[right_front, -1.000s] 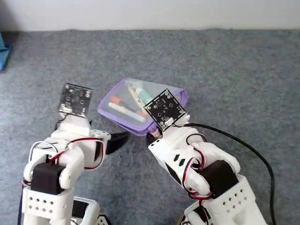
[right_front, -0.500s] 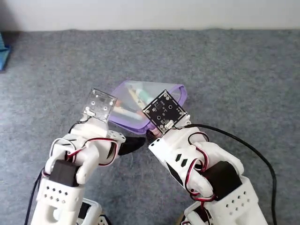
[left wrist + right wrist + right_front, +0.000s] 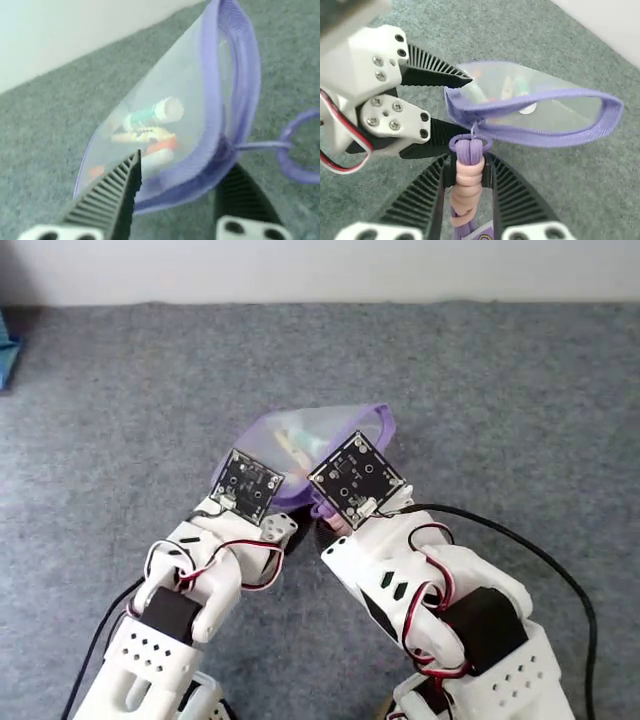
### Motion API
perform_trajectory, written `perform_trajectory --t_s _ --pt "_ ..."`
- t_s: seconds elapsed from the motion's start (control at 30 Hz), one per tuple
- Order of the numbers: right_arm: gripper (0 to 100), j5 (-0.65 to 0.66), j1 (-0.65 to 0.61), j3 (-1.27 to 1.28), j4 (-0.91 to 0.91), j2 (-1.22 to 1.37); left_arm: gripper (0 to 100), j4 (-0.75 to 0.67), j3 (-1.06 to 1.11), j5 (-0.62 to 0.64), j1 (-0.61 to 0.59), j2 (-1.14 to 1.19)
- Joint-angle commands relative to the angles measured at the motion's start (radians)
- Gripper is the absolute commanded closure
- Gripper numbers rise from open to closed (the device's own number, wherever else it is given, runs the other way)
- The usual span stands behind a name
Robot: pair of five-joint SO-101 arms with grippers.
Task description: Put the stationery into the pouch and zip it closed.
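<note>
Pouch: a clear pouch with purple edging, on the grey counter just ahead of both my arms. It sits narrower and more bunched than a second ago.
Contents: stationery, pens and markers, visible inside through the clear wall.
Pull cord: a purple and pink cord at the zip end, clamped tight in my right pincer.
Left pincer: my left pincer is spread wide, one finger on each side of the pouch's near corner, not yet closed on it.
Change: within the last second my left arm swung in from well off to the side; my right barely moved.
Meaning: filling looks done. I judge the left should pin the corner so the right can draw the zip.
Zip: I cannot tell how far it is shut.
</note>
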Motion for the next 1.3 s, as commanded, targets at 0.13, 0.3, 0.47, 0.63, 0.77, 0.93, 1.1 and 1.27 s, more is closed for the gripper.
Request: perform_trajectory --t_s 0.13,0.3,0.47,0.63,0.77,0.93,1.1,1.27 --pt "99.1 0.012 0.084 -0.066 -0.016 -0.024 99 -0.084 0.001 -0.003 0.051 -0.012" --pt "99.1 0.058 0.185 -0.058 -0.108 -0.001 99 -0.083 0.001 0.003 0.046 -0.014" --pt "99.1 0.061 0.306 -0.066 -0.255 0.102 99 -0.083 -0.005 0.052 0.035 -0.015" --pt "99.1 0.06 0.383 -0.149 -0.371 0.252 99 -0.078 0.035 0.048 0.041 -0.135" --pt "99.1 0.058 0.44 -0.259 -0.426 0.383 99 0.025 0.096 0.044 0.043 -0.285" --pt "99.1 0.017 0.452 -0.393 -0.423 0.496 99 0.172 0.16 0.046 0.038 -0.493" --pt "99.1 0.018 0.475 -0.423 -0.473 0.602 99 0.353 0.17 0.044 0.037 -0.677" --pt "99.1 0.02 0.552 -0.423 -0.593 0.743 99 0.459 0.154 0.051 0.034 -0.736"
